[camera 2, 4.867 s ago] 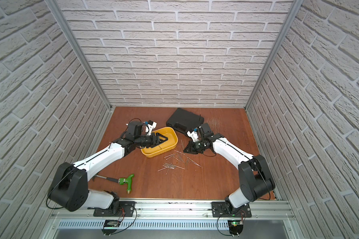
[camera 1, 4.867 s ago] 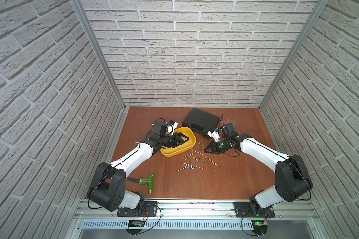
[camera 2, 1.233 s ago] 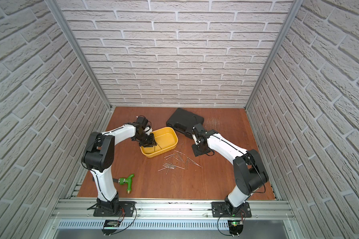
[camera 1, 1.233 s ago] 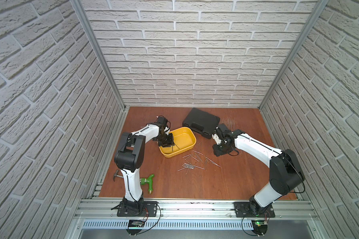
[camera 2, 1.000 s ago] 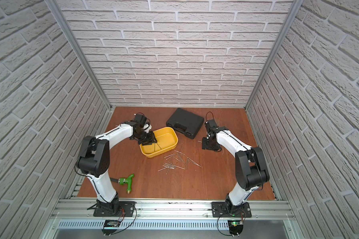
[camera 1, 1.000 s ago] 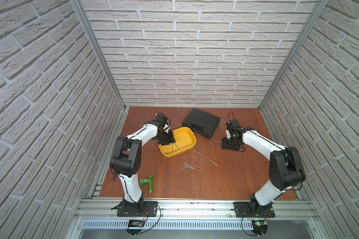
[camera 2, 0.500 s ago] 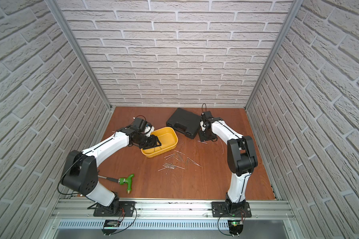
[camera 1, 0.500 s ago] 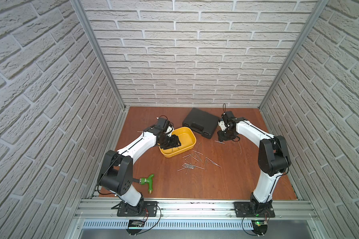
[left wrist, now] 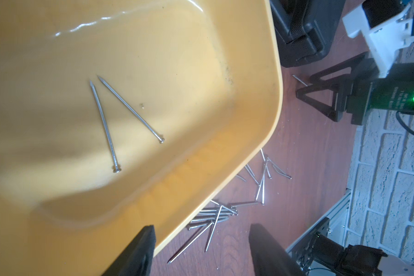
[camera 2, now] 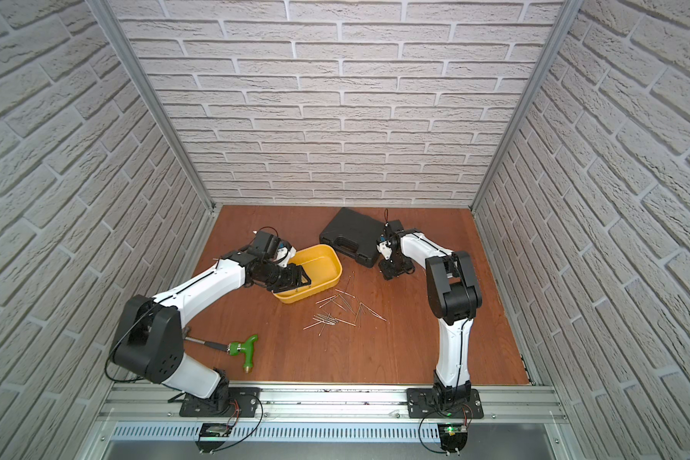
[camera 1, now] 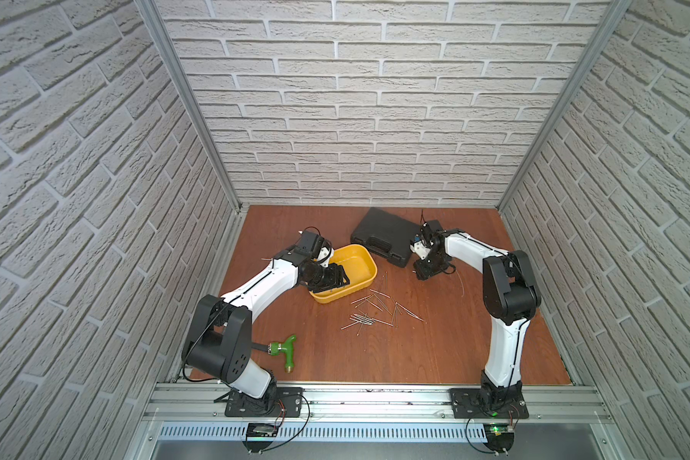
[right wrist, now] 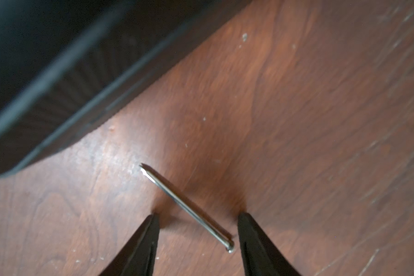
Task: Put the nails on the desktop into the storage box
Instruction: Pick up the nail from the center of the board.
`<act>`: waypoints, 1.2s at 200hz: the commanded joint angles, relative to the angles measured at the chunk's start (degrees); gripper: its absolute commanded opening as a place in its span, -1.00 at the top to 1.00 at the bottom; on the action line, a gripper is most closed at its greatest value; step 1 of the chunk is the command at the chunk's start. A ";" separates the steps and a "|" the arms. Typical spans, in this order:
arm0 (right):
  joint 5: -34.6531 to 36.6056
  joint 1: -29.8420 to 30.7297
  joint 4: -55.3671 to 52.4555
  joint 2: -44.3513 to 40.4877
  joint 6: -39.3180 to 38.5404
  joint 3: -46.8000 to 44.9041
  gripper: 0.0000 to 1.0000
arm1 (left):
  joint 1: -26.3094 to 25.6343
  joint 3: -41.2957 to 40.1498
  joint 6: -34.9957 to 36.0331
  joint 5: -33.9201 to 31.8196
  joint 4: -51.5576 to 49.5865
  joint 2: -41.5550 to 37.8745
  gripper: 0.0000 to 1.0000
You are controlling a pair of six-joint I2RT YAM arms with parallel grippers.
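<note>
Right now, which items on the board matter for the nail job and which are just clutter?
Job: thin silvery metal nails scattered on the reddish-brown wood-grain board; shallow yellow plastic tub, two nails inside; lone nail between the right gripper's open jaws.
Lying about: black moulded plastic case; green-handled T-shaped tool.

Shallow yellow storage box (camera 1: 359, 265), rectangular with rounded corners, standing upright on the reddish-brown wood-grain desktop (camera 1: 435, 350). On its floor lie two nails (left wrist: 105, 126), thin and silvery, points close together and heads spread apart. A loose scatter of nails (camera 1: 377, 312) lies just beside the box; one lone nail (right wrist: 186, 207) lies flat, well apart.
</note>
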 commanded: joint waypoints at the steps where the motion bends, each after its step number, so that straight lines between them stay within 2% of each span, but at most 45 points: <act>1: -1.17 -0.33 -0.03 1.44 -1.77 0.72 -0.16 | -0.24 -0.63 -0.24 1.21 1.83 -0.62 -0.36; 36: -1.87 -0.16 0.96 0.67 -0.14 -2.82 -0.09 | -0.24 -1.17 -1.05 1.62 2.73 -0.88 -0.36; 62: -0.10 0.61 1.17 -0.73 0.66 -6.63 0.07 | -0.28 -1.75 -1.74 1.93 3.39 -1.15 -0.36; 79: 1.16 1.13 1.40 -1.92 1.60 -8.99 0.29 | -0.30 -1.78 -1.82 1.94 3.28 -1.38 -0.36; 98: 2.26 1.76 1.93 -3.80 1.98 -11.42 0.61 | -0.39 -1.73 -1.83 1.93 2.97 -1.65 -0.36; 127: 3.06 2.86 1.46 -4.02 2.07 -13.19 0.95 | -0.43 -1.51 -1.62 1.93 2.26 -2.09 -0.36; 151: 1.68 4.03 1.57 -7.42 3.42 -14.50 0.96 | -0.51 -1.73 -1.95 1.92 2.42 -2.28 -0.36; 203: -14.76 4.15 10.63 -21.40 13.98 -23.21 0.96 | -0.44 -4.55 -3.76 5.02 8.26 -5.25 -0.41; 240: -22.18 4.15 15.67 -28.90 19.81 -28.25 0.95 | 0.39 -6.96 -6.77 10.12 17.53 -6.77 -0.52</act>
